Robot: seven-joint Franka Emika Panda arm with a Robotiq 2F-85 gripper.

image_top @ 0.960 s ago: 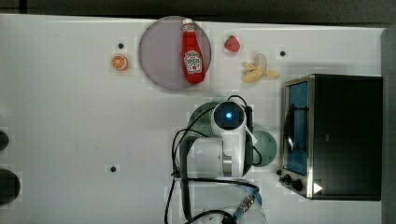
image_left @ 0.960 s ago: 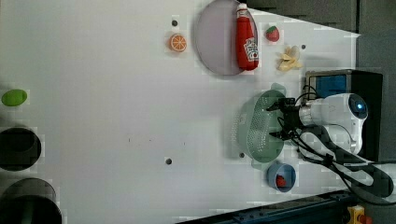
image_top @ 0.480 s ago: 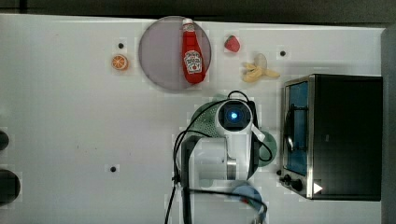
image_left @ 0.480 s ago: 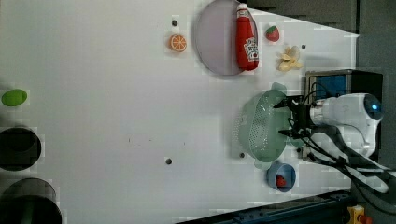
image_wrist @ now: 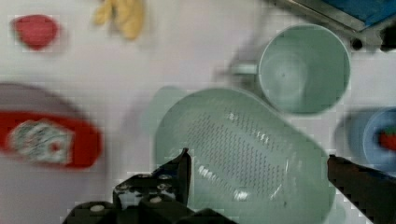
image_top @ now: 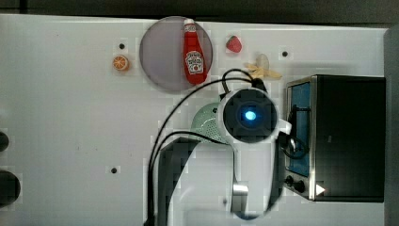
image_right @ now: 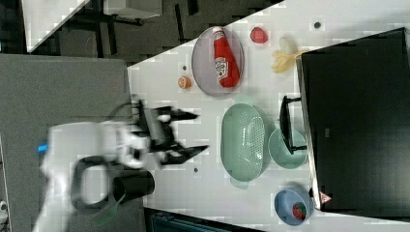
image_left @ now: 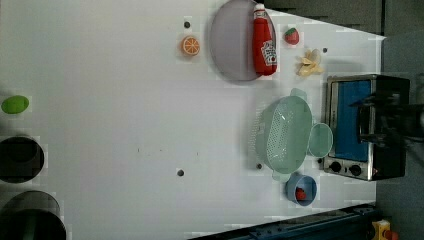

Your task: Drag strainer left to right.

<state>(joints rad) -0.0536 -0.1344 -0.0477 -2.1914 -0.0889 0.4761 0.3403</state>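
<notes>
The pale mint-green strainer [image_left: 284,136] rests on the white table [image_left: 125,125], just beside the toaster oven [image_left: 367,130]. In the wrist view the strainer [image_wrist: 243,154] lies below my gripper [image_wrist: 257,175], whose fingers [image_wrist: 181,169] are spread wide with nothing between them. In the right view the gripper [image_right: 193,133] is open and well apart from the strainer [image_right: 243,140]. In the left view it is a blurred dark shape [image_left: 370,120] at the right edge. In the top view my wrist [image_top: 249,115] covers most of the strainer [image_top: 204,123].
A teal mug [image_left: 320,140] stands between strainer and oven, touching the strainer's side. A blue bowl [image_left: 301,190] holding a strawberry sits near it. Ketchup bottle [image_left: 262,40] on a grey plate [image_left: 230,47], banana [image_left: 310,62], strawberry [image_left: 291,36], orange slice [image_left: 190,46], lime [image_left: 15,104].
The gripper has come off the strainer's rim and risen almost straight up, high above it. The strainer has stayed in place.
</notes>
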